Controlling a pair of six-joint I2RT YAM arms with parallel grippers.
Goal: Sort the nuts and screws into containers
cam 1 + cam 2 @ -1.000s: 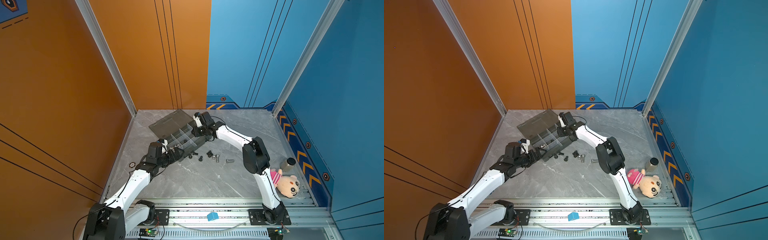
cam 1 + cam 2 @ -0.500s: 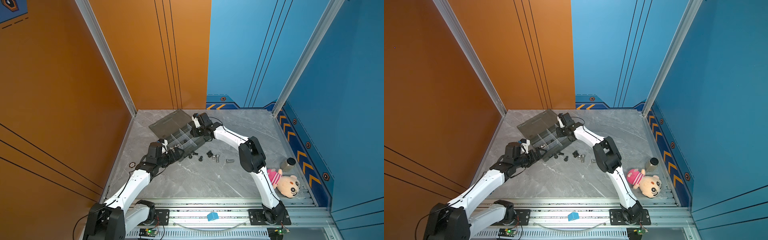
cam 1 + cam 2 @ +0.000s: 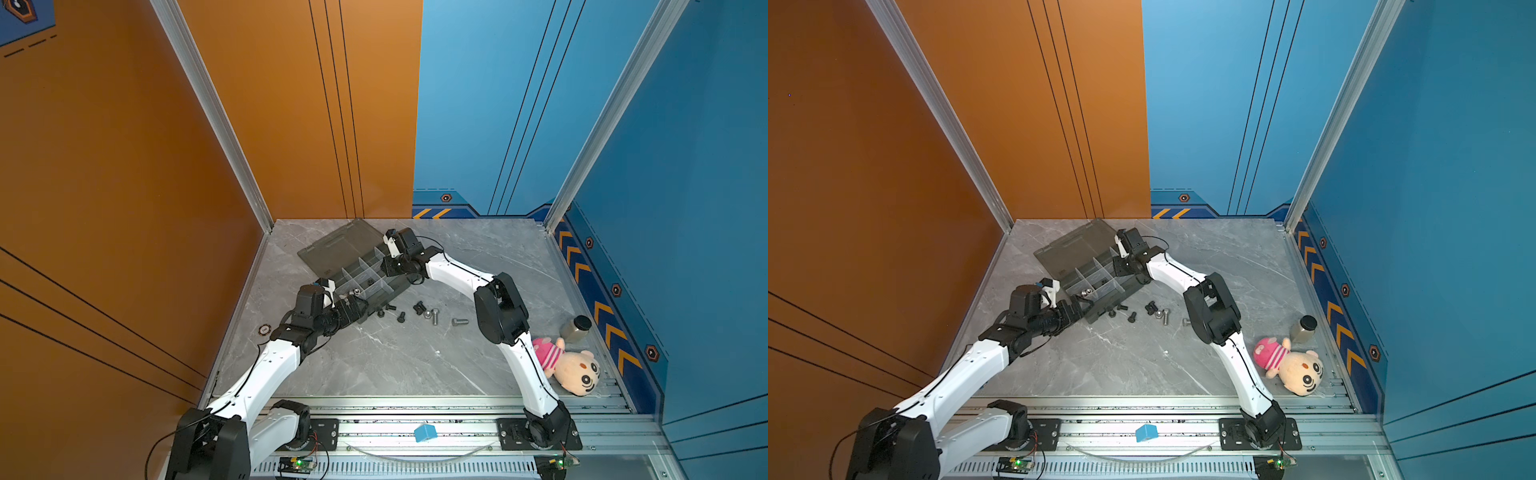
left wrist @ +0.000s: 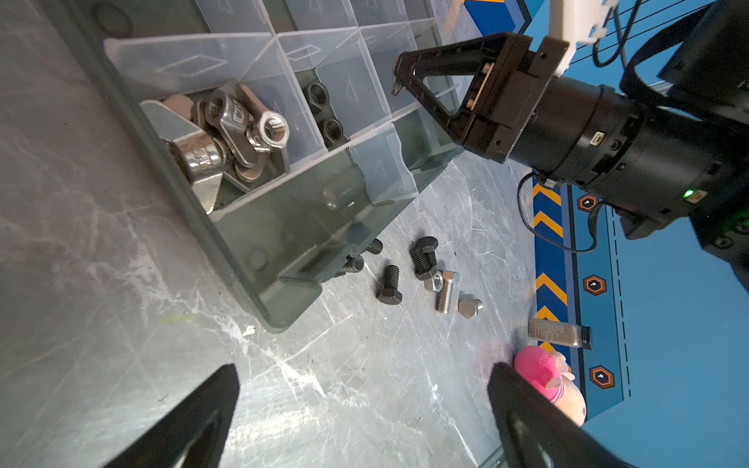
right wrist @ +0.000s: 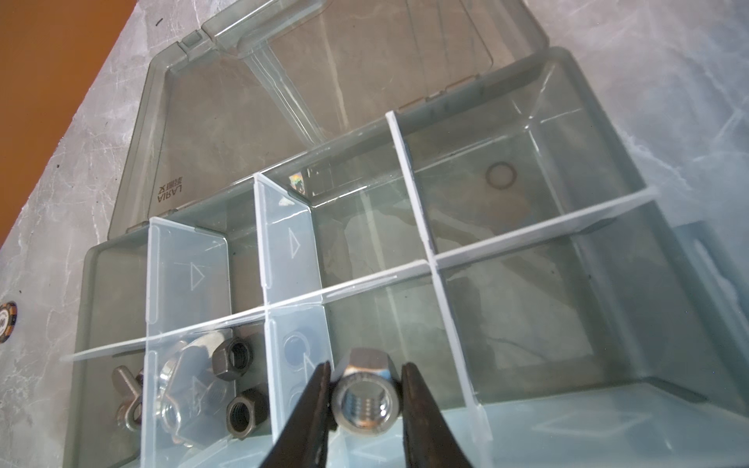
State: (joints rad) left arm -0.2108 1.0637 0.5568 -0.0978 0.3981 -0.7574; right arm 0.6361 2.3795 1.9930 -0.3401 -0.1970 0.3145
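My right gripper is shut on a shiny silver hex nut, held over a lower-row compartment of the smoky-grey organizer box. Both top views show that gripper pointing down into the open box. The neighbouring compartments hold black nuts and silver wing nuts. Loose black screws and silver bolts lie on the table in front of the box. My left gripper is open and empty near the box's front corner.
A black-capped bottle and a pink plush toy lie at the right edge. A small round disc sits by the left wall. A blue cube rests on the front rail. The box lid lies flat behind the compartments.
The right arm has shifted slightly left over the box, its elbow swinging left. The left arm has not moved.
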